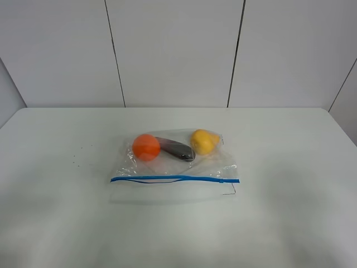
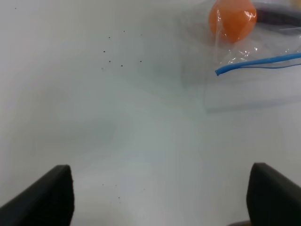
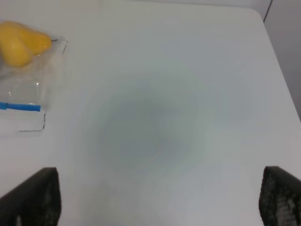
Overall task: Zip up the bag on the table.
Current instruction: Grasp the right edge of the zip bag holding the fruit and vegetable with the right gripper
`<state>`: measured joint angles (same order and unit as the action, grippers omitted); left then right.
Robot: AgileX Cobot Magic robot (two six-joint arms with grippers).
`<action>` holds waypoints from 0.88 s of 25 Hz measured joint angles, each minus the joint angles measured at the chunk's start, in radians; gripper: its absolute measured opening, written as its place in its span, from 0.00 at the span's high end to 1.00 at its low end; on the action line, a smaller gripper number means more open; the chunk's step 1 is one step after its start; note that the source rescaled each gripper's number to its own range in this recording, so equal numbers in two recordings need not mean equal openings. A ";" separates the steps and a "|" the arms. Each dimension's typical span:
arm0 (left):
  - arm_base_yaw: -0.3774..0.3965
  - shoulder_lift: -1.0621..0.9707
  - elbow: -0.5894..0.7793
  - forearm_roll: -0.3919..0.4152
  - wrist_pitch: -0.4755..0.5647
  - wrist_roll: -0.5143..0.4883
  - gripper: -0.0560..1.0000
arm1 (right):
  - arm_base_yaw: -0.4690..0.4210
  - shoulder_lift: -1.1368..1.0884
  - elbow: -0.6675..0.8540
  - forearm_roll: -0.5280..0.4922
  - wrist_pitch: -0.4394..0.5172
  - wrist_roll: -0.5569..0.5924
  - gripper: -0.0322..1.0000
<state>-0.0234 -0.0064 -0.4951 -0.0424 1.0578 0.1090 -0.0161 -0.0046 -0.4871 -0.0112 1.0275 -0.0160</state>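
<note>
The left gripper hangs over the table with its fingers wide apart and holds nothing. The bag lies ahead of it toward the right, well apart, with its zipper on the near edge. The right gripper is also wide open and empty. The bag lies ahead of it toward the left.

White wall panels w/ dark vertical seams at back; few tiny dark specks toward left side
</note>
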 joint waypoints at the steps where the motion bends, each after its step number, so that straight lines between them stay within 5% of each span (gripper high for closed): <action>1: 0.000 0.000 0.000 0.000 0.000 0.000 0.05 | 0.000 0.000 0.000 0.000 0.000 0.000 0.06; 13: 0.000 0.000 0.000 0.000 0.001 0.000 0.05 | 0.000 0.064 -0.029 0.000 0.001 -0.001 0.06; 22: 0.000 0.000 0.000 0.000 0.001 0.000 0.05 | 0.000 0.668 -0.335 0.106 -0.001 -0.016 0.06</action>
<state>-0.0234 -0.0064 -0.4951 -0.0424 1.0589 0.1090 -0.0161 0.6636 -0.8221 0.0946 1.0268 -0.0322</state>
